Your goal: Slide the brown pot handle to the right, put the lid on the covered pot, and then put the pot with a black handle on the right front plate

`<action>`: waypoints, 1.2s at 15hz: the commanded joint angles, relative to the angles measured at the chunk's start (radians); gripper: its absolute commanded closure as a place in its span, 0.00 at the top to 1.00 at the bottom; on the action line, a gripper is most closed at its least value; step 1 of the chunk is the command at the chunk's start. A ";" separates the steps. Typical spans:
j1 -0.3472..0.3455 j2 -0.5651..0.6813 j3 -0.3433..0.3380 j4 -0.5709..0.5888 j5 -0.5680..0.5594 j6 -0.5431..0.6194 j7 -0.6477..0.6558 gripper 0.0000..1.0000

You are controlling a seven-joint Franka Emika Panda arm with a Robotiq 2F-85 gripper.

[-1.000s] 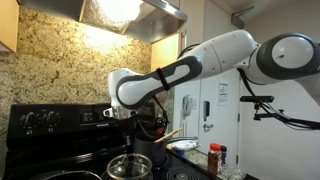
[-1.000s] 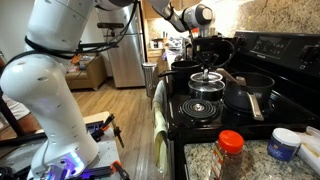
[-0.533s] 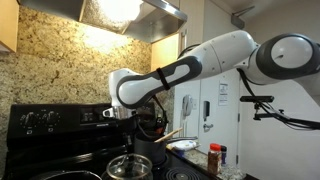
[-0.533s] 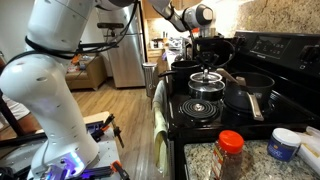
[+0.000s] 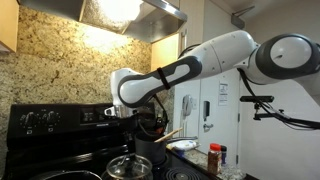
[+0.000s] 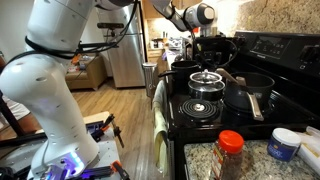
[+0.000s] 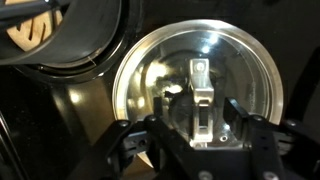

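The clear glass lid with its metal rim lies flat on a pot on the stove; both exterior views show the lid. My gripper hangs straight over it, open, one finger on each side of the lid's metal knob with a gap on both sides. In an exterior view the brown pot handle sticks out to the right behind the gripper. The pot with a black handle sits to the right of the lid.
A front burner lies bare in front of the lidded pot. A red-capped spice jar and a blue tub with a white lid stand on the granite counter. A towel hangs at the stove's edge. Another dark pot is close beside the lid.
The jaws have opened and let go of the lid's knob. The lid stays on the pot, and the arm has barely moved.
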 commanded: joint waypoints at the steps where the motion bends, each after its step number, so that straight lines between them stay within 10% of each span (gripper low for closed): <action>1: -0.009 -0.061 -0.007 -0.045 -0.008 0.025 0.036 0.96; 11: 0.031 -0.460 -0.034 -0.455 -0.144 0.247 0.323 1.00; 12: 0.017 -0.355 -0.032 -0.307 -0.104 0.177 0.273 1.00; 18: 0.019 -0.364 -0.033 -0.324 -0.105 0.182 0.277 1.00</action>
